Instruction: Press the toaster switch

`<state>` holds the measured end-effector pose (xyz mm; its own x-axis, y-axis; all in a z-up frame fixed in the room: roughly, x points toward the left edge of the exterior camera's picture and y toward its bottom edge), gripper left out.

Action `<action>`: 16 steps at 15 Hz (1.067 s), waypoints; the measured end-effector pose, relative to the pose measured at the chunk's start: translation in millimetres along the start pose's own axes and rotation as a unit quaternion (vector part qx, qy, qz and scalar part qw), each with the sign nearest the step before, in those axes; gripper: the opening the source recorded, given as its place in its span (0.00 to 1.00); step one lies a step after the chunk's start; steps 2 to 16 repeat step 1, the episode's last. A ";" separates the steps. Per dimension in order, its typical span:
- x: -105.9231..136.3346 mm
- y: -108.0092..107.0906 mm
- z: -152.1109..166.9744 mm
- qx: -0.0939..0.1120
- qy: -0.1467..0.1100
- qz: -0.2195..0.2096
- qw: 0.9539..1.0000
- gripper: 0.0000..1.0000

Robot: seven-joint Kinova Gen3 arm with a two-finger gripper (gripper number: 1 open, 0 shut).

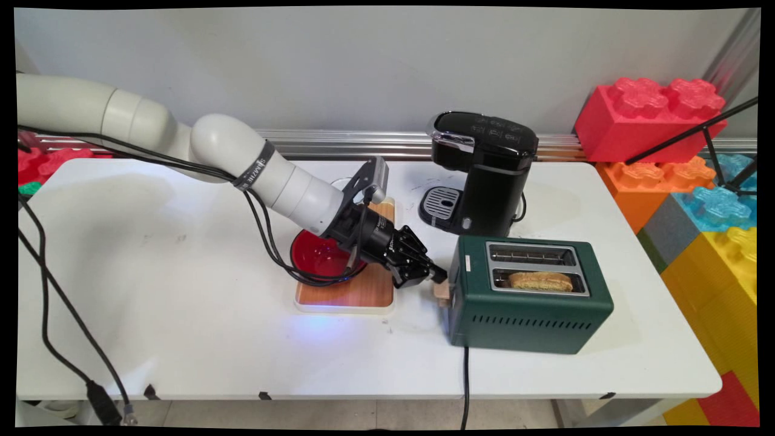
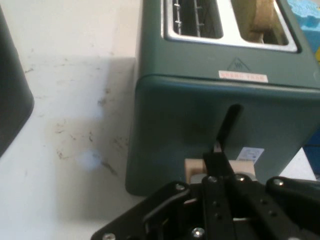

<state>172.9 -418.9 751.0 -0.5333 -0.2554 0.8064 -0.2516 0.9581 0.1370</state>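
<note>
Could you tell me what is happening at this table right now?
The white Kinova arm has its tool down at the left end of the green toaster, right at the pale lever there. The hand view shows the lever low on its slot. A slice of toast sits in the nearer slot; the far slot is empty. Behind the arm, a red bowl rests on a wooden board, and a black coffee maker stands at the back of the table.

The room is bright and the light is soft. The arm (image 1: 181,151) throws a faint grey shadow on the white table (image 1: 181,339). The green toaster (image 1: 527,297) casts a darker shadow in the hand view, which looks a bit fuzzy.
</note>
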 end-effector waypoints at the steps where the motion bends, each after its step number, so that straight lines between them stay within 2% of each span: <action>1: -1.0 0.2 0.2 0.000 0.000 0.000 1.000 0.00; 16: -1.0 0.2 0.2 0.000 0.000 0.000 1.000 0.00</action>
